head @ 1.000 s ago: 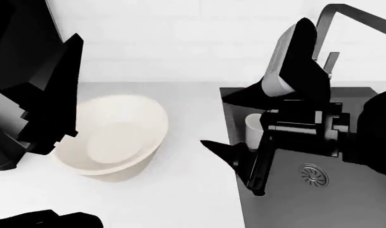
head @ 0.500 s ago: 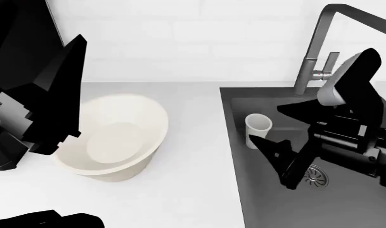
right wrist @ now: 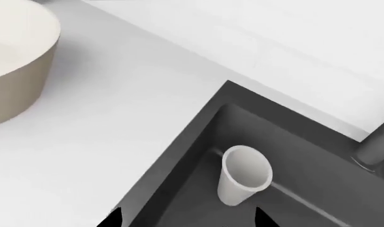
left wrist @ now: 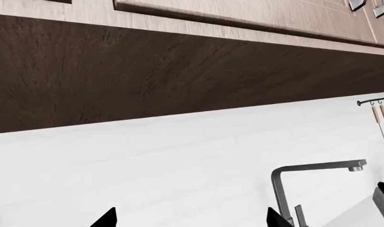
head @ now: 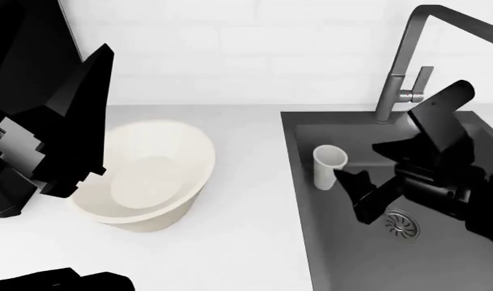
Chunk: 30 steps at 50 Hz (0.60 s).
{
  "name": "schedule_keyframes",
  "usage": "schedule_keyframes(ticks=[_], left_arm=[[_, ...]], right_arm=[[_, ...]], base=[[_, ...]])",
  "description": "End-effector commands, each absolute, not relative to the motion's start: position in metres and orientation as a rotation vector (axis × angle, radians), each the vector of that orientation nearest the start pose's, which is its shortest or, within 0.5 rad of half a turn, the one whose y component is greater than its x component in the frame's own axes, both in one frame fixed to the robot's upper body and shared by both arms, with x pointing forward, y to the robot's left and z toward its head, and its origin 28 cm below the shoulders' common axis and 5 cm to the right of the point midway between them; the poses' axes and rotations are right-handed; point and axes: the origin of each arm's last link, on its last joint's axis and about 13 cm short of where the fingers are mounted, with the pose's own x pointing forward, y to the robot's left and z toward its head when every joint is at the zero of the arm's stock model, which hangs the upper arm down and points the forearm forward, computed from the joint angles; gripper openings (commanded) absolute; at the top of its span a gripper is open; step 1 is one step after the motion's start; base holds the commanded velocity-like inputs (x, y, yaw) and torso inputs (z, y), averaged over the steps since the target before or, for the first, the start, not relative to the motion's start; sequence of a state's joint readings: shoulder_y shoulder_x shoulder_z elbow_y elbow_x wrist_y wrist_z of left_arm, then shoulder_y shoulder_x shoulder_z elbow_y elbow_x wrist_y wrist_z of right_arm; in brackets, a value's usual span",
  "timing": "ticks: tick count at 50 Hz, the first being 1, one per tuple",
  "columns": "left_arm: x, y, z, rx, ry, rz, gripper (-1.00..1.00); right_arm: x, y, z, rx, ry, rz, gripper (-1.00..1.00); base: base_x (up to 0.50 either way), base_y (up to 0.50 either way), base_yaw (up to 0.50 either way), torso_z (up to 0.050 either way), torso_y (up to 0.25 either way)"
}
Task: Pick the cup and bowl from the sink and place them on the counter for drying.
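The cream-white bowl [head: 145, 176] [right wrist: 15, 71] sits upright on the white counter [head: 246, 200] [right wrist: 116, 118], left of the sink. The small white cup [head: 328, 165] [right wrist: 242, 175] stands in the dark grey sink [head: 352, 254] [right wrist: 305, 156] near its back left corner. My right gripper [head: 377, 173] [right wrist: 188, 220] is open inside the sink just right of the cup, apart from it, with nothing between its fingers. My left gripper [head: 76, 121] [left wrist: 190, 221] hangs open above the bowl's left side and faces the wall, holding nothing.
The tall grey faucet [head: 400, 66] [left wrist: 283, 189] rises behind the sink, close to my right arm. A round drain [head: 402, 224] lies in the basin floor. A dark wood cabinet underside [left wrist: 179, 71] and a utensil rail [left wrist: 376, 101] are above the white wall.
My right gripper has swung away from the sink's left edge, moved right and dropped into the basin, uncovering the cup. The left arm and the bowl have barely moved.
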<state>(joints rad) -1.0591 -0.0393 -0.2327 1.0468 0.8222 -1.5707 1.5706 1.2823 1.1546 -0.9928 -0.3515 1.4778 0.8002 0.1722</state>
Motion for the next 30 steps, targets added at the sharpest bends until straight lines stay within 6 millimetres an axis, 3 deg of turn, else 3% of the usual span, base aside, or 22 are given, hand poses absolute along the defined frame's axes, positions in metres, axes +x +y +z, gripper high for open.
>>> schedule_keyframes(ticks=[1,30], left_arm=[[0.18,0.285,0.293,0.068,-0.559,-0.534,1.0],[0.18,0.285,0.292,0.067,-0.554,-0.535,1.0]], right_arm=[[0.256,-0.192,0.247,-0.273,0.423,0.414,1.0],[0.291,-0.191,0.233,-0.276,0.425,0.183,1.0]], base=[[0.0,0.0,0.0,0.0,0.0],[0.0,0.0,0.0,0.0,0.0]])
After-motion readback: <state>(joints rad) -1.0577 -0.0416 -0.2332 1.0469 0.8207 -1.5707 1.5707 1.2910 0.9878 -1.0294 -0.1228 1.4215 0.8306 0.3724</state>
